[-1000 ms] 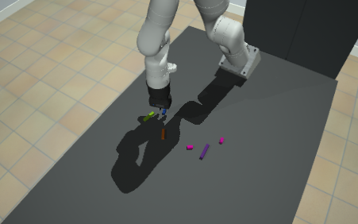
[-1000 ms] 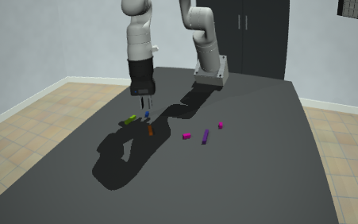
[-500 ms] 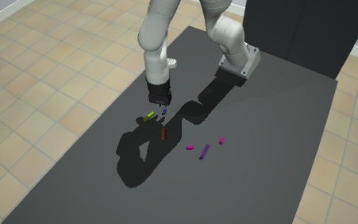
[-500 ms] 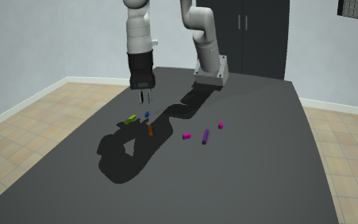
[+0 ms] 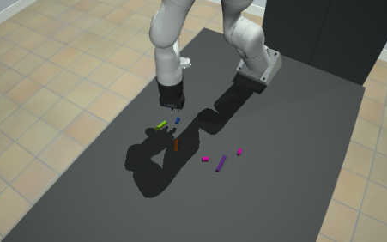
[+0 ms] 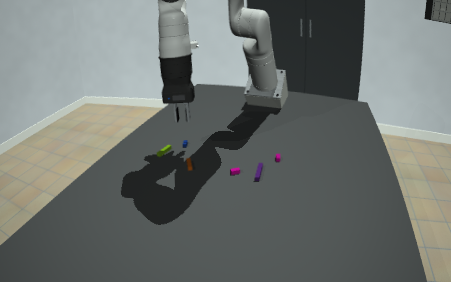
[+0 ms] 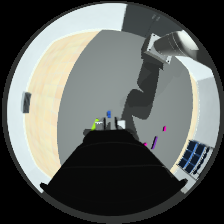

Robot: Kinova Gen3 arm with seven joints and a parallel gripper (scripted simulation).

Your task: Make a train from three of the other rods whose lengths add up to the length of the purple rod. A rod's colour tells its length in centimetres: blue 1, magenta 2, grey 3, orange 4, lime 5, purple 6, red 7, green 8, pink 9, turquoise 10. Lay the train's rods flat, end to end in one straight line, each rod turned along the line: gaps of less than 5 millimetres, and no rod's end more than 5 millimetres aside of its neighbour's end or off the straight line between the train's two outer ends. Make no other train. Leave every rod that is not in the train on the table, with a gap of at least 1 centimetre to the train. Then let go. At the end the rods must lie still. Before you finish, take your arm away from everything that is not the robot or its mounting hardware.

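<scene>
- We note the gripper point(image 6: 181, 114) hanging above the table point(image 6: 325, 225), fingers pointing down and standing partly apart with nothing between them; it is clear of all rods.
- Rods present: purple rod point(image 5: 220, 163) right of centre; two magenta rods, one point(image 5: 205, 159) just left of the purple rod and one point(image 5: 239, 151) to its far right; orange rod point(image 5: 176, 144) in the arm's shadow; two blue rods, end to end, and lime rod point(image 5: 161, 125) farther left, below the gripper.
- We judge the only fitting triple on the table to be magenta + magenta + magenta-free options checked: 1 + 2 + 2 falls short, 1 + 1 is unavailable, so 4 + 1 + ... fails too; 2 + 2 + ... needs a third 2, which we do not see.
- The train is begun: two blue rods lie end to end; the other rods lie apart from one another.
- Handling judgement: rods look small, rigid and light. They should not deform under the fingers but may skid or pivot on the smooth top if nudged off-centre.
- We would take each rod across its narrow width at mid-length, fingers square to its long axis, so it does not swing when lifted.
- The blue rods are the shortest; the grip leaves little margin, and one could tip on release.
- Lower fully before opening, so the rods lie still.
</scene>
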